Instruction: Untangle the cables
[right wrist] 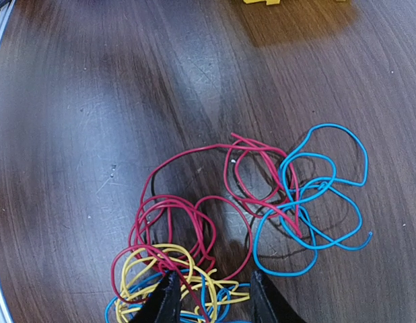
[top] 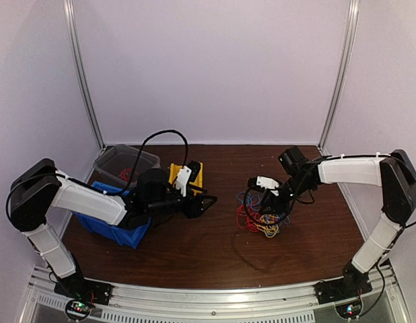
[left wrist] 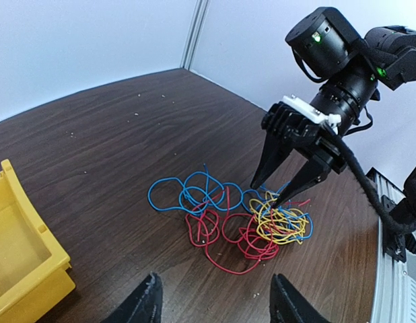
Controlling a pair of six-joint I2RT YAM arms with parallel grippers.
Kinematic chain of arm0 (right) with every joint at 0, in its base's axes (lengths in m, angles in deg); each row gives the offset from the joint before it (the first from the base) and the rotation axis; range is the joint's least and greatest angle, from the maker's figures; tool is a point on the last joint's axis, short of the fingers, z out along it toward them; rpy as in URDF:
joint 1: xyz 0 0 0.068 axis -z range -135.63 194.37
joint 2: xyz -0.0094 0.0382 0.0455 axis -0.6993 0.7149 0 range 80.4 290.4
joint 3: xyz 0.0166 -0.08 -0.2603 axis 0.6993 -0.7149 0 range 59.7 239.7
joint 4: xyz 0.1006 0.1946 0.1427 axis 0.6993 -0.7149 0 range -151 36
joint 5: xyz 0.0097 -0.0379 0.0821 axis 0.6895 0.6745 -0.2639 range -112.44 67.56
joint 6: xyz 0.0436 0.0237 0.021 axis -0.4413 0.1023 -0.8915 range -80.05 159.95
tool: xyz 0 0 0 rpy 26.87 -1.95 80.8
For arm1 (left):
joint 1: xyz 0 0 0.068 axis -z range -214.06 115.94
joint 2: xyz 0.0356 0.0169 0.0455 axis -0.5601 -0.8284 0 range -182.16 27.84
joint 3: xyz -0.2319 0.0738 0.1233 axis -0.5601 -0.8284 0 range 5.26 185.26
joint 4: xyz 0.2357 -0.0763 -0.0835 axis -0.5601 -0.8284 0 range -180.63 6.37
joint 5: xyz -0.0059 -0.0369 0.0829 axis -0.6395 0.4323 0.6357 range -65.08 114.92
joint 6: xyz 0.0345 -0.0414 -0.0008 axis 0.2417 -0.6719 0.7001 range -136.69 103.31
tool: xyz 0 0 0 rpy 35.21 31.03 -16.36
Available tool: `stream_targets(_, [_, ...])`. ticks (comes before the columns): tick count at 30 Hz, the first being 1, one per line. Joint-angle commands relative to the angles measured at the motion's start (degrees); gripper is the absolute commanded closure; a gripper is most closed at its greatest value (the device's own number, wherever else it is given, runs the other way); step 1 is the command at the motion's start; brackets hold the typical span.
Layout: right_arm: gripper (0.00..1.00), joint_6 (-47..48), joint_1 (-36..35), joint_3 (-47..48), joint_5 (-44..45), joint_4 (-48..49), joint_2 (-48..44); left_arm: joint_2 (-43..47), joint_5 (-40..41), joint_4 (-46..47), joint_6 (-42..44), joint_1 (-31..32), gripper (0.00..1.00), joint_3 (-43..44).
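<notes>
Dark wood table [left wrist: 107, 134] carries the cables [left wrist: 228, 222] as one loose heap directly beneath the right gripper [left wrist: 264, 195], whose jaws stand parted, tips straddling the yellow knot [left wrist: 283, 225]. Best to close on a single strand at the knot's edge, then lift slowly. Left gripper [left wrist: 215, 277], spread and empty, hovers short of the heap; it could pin the red loops [left wrist: 225, 252].

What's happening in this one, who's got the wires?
Nobody has them yet. The right gripper is down on the tangled bundle of thin red, blue and yellow wires on the dark wooden table, jaws open astride the yellow clump. The left gripper hovers open and empty short of the bundle, near a yellow plastic bin. The wires lie knotted in one heap.
</notes>
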Motion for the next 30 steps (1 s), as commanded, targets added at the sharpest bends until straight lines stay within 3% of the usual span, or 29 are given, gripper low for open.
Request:
stream_targets(1, [0.63,1.4,-1.1,1.1,0.1,-0.9,1.4,0.3,-0.2,2.1,-0.9,0.0,0.45,1.6])
stream_targets(8, [0.63,3.2,-1.3,0.0,0.1,-1.9,2.0,2.6,-1.2,1.3,-2.4,0.0,0.45,2.3])
stream_targets(15, [1.00,0.3,-1.4,1.7,1.3,0.2,0.5,0.2,-1.8,0.3,-3.3,0.4,0.45,4.9])
stream_targets(20, [1.00,-0.3,-1.2,5.1,0.3,-3.1,-7.4,-3.2,1.2,-2.6,-9.1,1.7,0.38,9.0])
stream_targets(26, [1.00,-3.6,0.5,14.2,-3.3,-8.8,-17.9,-7.9,4.2,8.4,1.5,10.3,0.35,13.0])
stream_targets(30, [1.00,-4.5,1.6,20.5,-6.2,-11.8,-20.6,-13.6,2.1,14.5,2.6,11.9,0.34,18.6])
